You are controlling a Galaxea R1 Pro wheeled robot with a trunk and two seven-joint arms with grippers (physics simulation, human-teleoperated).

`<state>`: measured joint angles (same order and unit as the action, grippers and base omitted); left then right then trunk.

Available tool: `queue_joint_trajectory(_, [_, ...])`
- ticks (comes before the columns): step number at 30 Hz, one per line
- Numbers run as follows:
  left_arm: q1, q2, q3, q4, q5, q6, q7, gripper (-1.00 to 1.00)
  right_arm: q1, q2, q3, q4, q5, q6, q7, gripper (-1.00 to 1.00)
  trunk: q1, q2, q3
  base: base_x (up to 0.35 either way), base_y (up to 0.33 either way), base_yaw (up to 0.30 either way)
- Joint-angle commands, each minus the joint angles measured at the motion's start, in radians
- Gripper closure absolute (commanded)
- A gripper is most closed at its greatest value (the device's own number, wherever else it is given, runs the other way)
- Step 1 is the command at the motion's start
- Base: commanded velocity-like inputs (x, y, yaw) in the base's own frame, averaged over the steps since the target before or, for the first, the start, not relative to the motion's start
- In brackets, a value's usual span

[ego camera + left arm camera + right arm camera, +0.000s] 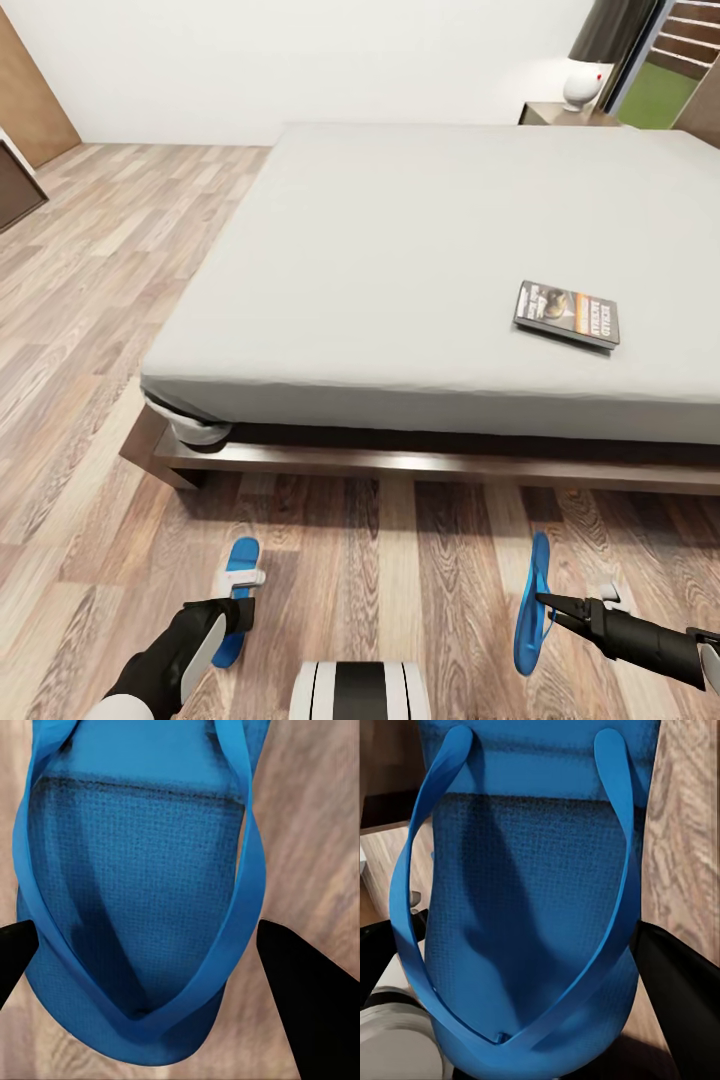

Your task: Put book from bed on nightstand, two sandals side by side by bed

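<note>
**2 sandals in reach, the book waits on the bed**

You have 1 blue sandal at each arm. The left sandal (238, 595) is tilted up off the wood floor (400, 570) near the bed (420, 260), and your left gripper (240, 590) is around it; in the left wrist view its fingers (307, 997) stand on both sides of the toe end, so I judge it to be holding the sandal. The right sandal (531, 605) is tilted on its edge at the tips of your right gripper (548, 603). It looks gripped by the edge or strap, but I cannot tell this for sure.

The sandals seem light, thin and flexible, so they will bend and swing; take the sole edge near the strap (251, 870), not the strap alone.

The book (567, 314) lies flat on the mattress, near the front edge. It is thin and probably slippery, so you should pinch it at an overhanging edge.
</note>
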<state>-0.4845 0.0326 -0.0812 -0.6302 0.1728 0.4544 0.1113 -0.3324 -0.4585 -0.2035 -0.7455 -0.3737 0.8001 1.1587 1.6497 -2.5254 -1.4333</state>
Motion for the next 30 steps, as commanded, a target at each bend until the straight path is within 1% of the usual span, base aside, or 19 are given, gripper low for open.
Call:
queue_joint_trajectory(1, [0.0, 0.002, -0.008, -0.002, 0.01, 0.004, 0.01, 1.0, 0.0, 0.0, -0.001, 0.0, -0.004, 0.007, 0.001, 1.0, 0.0, -0.001, -0.005, 0.0, 0.0, 0.0])
queue_joint_trajectory(18, [0.0, 0.001, -0.008, -0.002, 0.01, 0.004, 0.01, 1.0, 0.0, 0.0, -0.001, 0.0, -0.004, 0.007, 0.001, 1.0, 0.008, -0.004, -0.07, 0.0, 0.0, 0.0])
queue_joint_trajectory(26, [0.0, 0.002, -0.007, -0.006, 0.011, 0.003, 0.01, 1.0, 0.0, 0.0, -0.001, 0.0, -0.004, 0.007, 0.001, 1.0, 0.008, -0.004, -0.07, 0.009, 0.003, 0.0])
queue_joint_trajectory(30, [0.0, 0.004, -0.005, -0.006, 0.011, -0.001, 0.01, 1.0, 0.0, 0.0, -0.001, 0.0, -0.005, 0.007, 0.001, 1.0, 0.008, -0.004, -0.07, 0.193, 0.126, 0.0])
